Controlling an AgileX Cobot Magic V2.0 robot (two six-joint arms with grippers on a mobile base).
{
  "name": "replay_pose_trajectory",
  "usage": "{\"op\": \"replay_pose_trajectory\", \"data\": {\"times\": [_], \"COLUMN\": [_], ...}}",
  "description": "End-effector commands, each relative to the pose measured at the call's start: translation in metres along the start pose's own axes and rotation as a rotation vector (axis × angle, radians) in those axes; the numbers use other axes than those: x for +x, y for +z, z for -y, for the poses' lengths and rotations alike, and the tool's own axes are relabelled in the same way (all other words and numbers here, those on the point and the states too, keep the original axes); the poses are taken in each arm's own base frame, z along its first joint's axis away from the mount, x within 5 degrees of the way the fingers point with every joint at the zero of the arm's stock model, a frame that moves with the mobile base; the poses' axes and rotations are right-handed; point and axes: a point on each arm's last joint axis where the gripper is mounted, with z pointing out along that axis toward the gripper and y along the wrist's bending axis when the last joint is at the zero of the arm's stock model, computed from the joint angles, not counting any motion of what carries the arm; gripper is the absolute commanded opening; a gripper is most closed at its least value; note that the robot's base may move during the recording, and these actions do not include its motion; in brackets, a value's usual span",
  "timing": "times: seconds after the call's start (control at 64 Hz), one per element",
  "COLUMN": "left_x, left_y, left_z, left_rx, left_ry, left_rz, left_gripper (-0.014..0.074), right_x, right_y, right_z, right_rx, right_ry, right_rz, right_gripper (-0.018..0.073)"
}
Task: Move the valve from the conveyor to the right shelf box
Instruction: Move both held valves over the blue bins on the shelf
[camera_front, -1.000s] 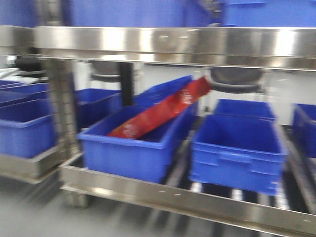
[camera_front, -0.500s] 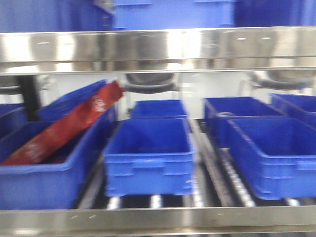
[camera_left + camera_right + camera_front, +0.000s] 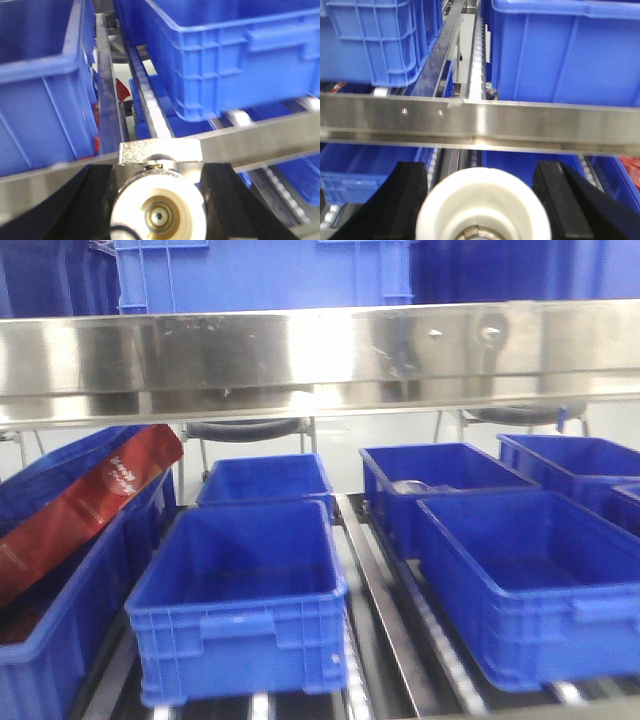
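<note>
Left wrist view: small silvery metal valve (image 3: 159, 215) with a white round base and a brass-coloured centre sits clamped in the left tool (image 3: 157, 172) — black fingers (image 3: 97, 200) pressed on both sides of the base, square metal body poking out ahead. Right tool (image 3: 480, 180) looks closed the same way on a second valve (image 3: 482, 210), with only its white base visible. Neither is on the conveyor, which isn't in view. Both hang just in front of the stainless steel shelf rail (image 3: 520, 122), with blue plastic shelf boxes (image 3: 520, 630) beyond. Judgement: solid metal, stiff, dense for its size, not fragile. The smooth round base is the slip risk — it could rotate between the pads, so grip firmly across the base diameter, or take the flats of the square body. Release low into the box.
</note>
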Motion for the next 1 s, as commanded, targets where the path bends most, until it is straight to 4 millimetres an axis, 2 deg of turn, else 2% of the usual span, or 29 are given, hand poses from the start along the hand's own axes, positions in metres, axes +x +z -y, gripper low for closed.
{"op": "replay_pose_trajectory", "data": {"times": [0.0,0.984], "left_x": [-0.0065,-0.0065], "left_y": [-0.0040,-0.0040], "left_z": [0.0006,0.0006], "left_rx": [0.001,0.001], "left_ry": [-0.009,-0.009], "left_rz": [0.068,0.068], "left_gripper": [-0.0111,-0.0111], "right_x": [-0.0102,-0.0102], "right_y": [-0.0051,-0.0051], "right_z": [0.0010,0.0010], "right_rx": [0.015,0.015], "right_ry": [-0.009,-0.009], "right_rz": [0.094,0.094], "right_gripper": [-0.0154,-0.0154]}}
